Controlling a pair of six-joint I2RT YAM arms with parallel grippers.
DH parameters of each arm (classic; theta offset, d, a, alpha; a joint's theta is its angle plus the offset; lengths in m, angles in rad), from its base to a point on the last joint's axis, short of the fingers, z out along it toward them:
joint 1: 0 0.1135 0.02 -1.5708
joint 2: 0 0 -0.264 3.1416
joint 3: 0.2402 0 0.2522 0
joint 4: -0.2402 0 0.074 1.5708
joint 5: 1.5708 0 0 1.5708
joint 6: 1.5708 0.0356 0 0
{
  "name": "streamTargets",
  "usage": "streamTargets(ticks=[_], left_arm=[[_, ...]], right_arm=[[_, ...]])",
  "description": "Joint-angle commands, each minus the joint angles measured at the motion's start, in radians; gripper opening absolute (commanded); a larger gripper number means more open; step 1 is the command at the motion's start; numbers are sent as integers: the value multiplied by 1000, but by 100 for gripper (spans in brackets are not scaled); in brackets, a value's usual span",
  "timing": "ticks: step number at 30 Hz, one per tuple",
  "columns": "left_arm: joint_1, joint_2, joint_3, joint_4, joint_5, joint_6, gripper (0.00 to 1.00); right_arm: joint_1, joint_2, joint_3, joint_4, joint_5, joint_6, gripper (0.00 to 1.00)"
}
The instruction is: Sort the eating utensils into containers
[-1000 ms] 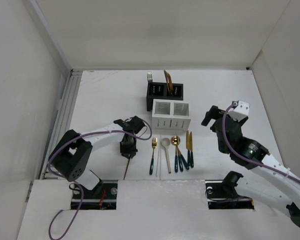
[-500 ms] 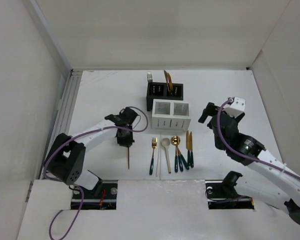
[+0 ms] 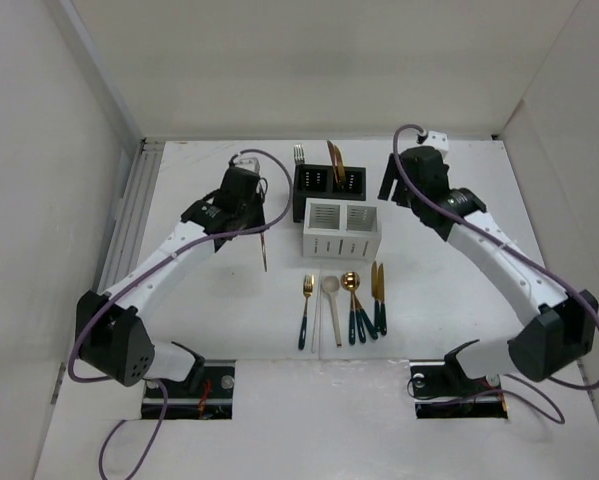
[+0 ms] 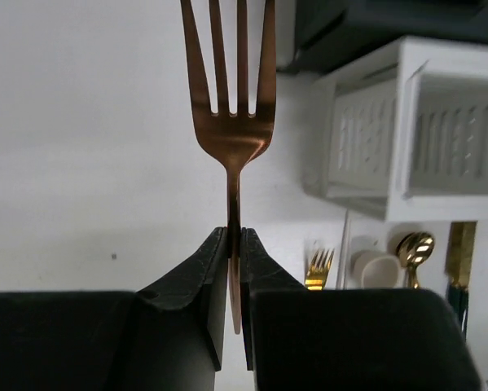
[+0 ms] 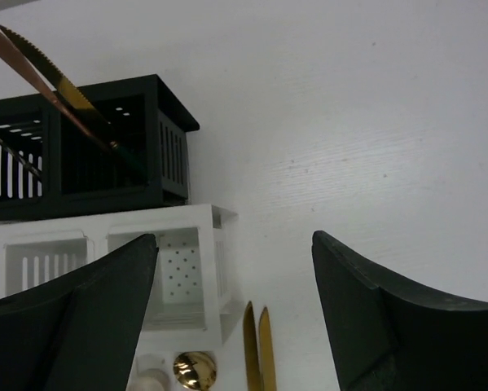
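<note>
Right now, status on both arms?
Left fingers shut on copper fork, left of white slotted caddy. Right fingers open, empty, near black perforated caddy. Nothing blocking seen.

The left arm reaches forward; the left gripper (image 4: 234, 244) sits left of the white caddy (image 3: 341, 243), jaws pinched on a copper fork (image 4: 231, 98) (tines pointing away). The right gripper (image 5: 235, 309) hovers right of that caddy, jaws spread wide.

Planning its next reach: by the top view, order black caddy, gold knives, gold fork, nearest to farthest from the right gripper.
Right gripper:
1. black caddy, just left of it.
2. gold knives, row's right end.
3. gold fork, row's left end.
</note>
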Motion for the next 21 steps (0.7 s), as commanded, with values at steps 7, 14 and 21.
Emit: streamTargets(ticks=[7,14,21], left_arm=[[3,110,295,394,-85,231,0],[-28,270,375,624,-73,287,0],[-28,420,437,805,-42,297,0]], right_arm=[[-85,123,52,-35,-277,-50,62],[-85,144,-5,-3,-277,-40,65],[-85,178,-16,11,-291,-30,65]])
